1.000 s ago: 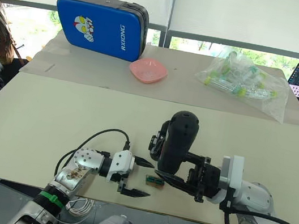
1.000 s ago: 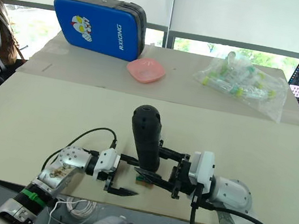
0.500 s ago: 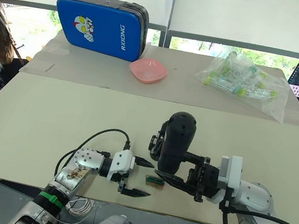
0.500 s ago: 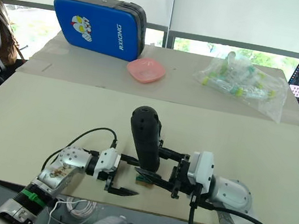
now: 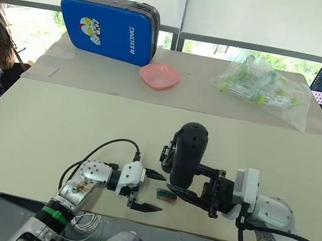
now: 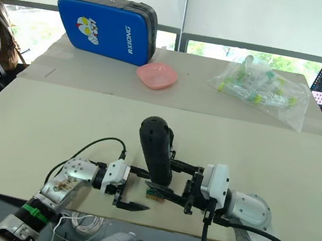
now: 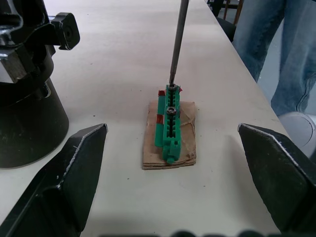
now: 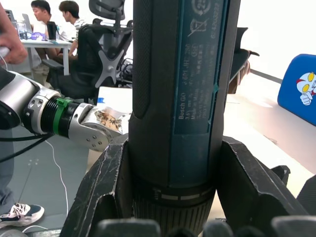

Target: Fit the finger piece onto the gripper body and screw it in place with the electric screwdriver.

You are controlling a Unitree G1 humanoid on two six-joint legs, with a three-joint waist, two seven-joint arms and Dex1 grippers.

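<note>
On beige table [image 5: 55, 121], right tool [image 5: 194, 185] clamping electric screwdriver [image 5: 187, 154]; left tool [image 5: 150, 190] spread.

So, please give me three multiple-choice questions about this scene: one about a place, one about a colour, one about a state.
1. Where does the screwdriver's metal bit touch down?
A. on the green screw holder
B. in the pink bowl
C. on the blue case

2. What colour is the bowl?
A. green
B. pink
C. white

3. How is the left gripper?
A. shut on the screwdriver
B. shut on the bowl
C. open

Answers: 1 A, the left wrist view shows the bit's tip on the holder's far end. 2 B, it is pink. 3 C, its fingers stand apart beside the holder; the right gripper clamps the electric screwdriver.
</note>
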